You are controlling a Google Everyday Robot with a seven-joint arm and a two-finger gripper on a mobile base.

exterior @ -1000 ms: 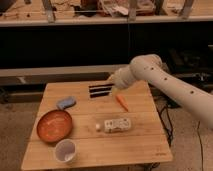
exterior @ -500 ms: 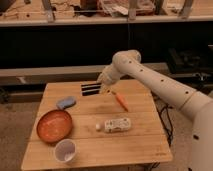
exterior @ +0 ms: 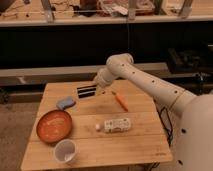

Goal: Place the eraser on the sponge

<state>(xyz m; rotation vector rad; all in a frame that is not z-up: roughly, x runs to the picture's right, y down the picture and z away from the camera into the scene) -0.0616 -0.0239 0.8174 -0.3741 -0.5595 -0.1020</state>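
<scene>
The eraser (exterior: 86, 91), a black block with thin white stripes, is over the far side of the wooden table (exterior: 140, 142). My gripper (exterior: 97, 88) is at the eraser's right end and holds it, with the white arm reaching in from the right. Left of the eraser and slightly nearer lies the sponge (exterior: 65, 103), a small flat grey-blue pad on the table, a short gap away. I cannot tell whether the eraser touches the tabletop.
An orange bowl (exterior: 53, 126) sits at the table's left, with a white cup (exterior: 65, 150) in front of it. A clear plastic bottle (exterior: 114, 125) lies on its side mid-table. A thin orange stick (exterior: 120, 101) lies right of the gripper.
My gripper and arm have swung left along the table's far side. The eraser has moved left with them, closer to the sponge. Nothing else has shifted.
</scene>
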